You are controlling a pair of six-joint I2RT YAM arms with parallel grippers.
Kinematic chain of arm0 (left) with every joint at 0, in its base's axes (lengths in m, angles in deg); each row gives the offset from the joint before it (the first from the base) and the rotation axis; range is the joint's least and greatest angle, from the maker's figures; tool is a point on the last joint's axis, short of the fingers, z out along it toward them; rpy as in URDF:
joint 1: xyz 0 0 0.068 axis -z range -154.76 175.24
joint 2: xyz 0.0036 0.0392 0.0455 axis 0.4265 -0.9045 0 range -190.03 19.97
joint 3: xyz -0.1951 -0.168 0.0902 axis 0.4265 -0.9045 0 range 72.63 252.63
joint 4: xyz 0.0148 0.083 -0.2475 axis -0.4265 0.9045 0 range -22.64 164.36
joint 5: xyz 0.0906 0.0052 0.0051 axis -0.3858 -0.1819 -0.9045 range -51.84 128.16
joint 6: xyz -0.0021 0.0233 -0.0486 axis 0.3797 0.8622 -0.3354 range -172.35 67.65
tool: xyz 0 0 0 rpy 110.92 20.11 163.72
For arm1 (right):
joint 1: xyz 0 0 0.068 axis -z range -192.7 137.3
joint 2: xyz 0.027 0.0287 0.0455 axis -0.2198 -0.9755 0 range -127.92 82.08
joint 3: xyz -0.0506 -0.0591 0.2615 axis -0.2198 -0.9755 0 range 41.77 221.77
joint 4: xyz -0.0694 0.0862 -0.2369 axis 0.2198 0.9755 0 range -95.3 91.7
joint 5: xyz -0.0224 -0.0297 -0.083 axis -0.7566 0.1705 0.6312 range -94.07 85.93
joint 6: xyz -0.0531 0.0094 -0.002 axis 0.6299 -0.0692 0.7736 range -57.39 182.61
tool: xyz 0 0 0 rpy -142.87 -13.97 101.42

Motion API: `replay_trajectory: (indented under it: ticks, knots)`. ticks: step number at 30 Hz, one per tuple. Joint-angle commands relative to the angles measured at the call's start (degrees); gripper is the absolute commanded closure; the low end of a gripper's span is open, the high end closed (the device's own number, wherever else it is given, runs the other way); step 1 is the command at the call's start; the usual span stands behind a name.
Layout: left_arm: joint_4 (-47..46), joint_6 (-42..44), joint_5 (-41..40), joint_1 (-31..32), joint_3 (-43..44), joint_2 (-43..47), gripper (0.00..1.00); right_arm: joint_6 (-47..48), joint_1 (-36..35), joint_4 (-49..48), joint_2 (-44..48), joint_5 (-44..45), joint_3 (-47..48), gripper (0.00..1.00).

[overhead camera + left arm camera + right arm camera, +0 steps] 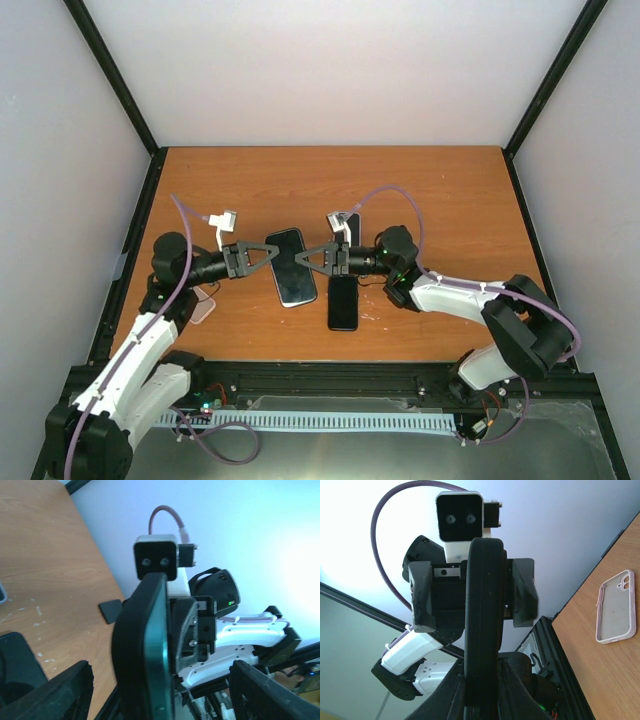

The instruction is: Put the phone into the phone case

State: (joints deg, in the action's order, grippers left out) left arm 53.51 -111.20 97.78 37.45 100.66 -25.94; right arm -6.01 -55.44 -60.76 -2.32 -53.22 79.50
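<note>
My right tool (305,258) is closed narrow on one long edge of the phone (290,272) and holds it off the tabletop (420,190), between the two arms. My left tool (270,250) stands wide, with one finger at each face of the phone, and I see no contact there. The phone case (615,607), pale pink and see-through, lies flat on the tabletop beside my left arm, apart from the phone. I judge the phone stiff and rather heavy, with smooth glass that can slip, so I would take it by its two long edges near the middle. The case looks light and bendable, and it may slide when pressed.
</note>
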Motion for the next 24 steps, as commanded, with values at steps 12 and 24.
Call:
replay_trajectory:
  ticks: [12, 24]
  knots:
    - [-12.31, -8.69, 1.23, -0.34, -2.23, 0.67, 0.58, 0.3, 0.2, -2.92, 3.11, -1.57, -0.96, 0.89]
    - [-17.3, -12.86, -0.38, -0.34, -4.79, 2.23, 0.56, -1.71, 0.2, -6.07, 4.02, -1.3, -2.99, 0.89]
